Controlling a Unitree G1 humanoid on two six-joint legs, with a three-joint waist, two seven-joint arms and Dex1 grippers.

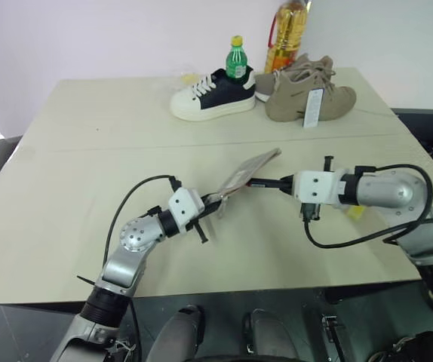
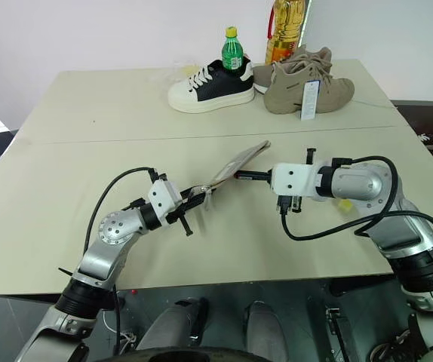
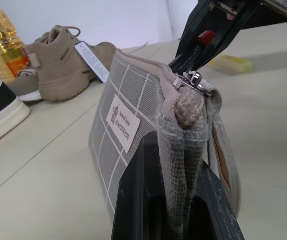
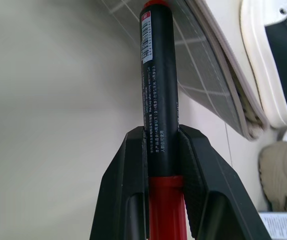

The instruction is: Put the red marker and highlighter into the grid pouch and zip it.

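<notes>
**Marker tip not yet lined up with the pouch mouth**

Our left gripper has its two black fingers clamped on one corner of the flat grey grid-lined fabric pouch, holding it off the pale table, slanting away toward about two o'clock in the head view. Our right gripper has its fingers pinched on the slim black-bodied red marker, whose long axis runs roughly level, its tip pointing toward nine o'clock at the pouch's upper edge, close to it; we cannot tell whether it touches. In the left wrist view the metal zipper pull sits at the held corner with the marker just behind it. The stubby yellow highlighter lies on the table beyond, nearer our right arm. We judge the next move turns on bringing the marker round to line up with the opening.
</notes>
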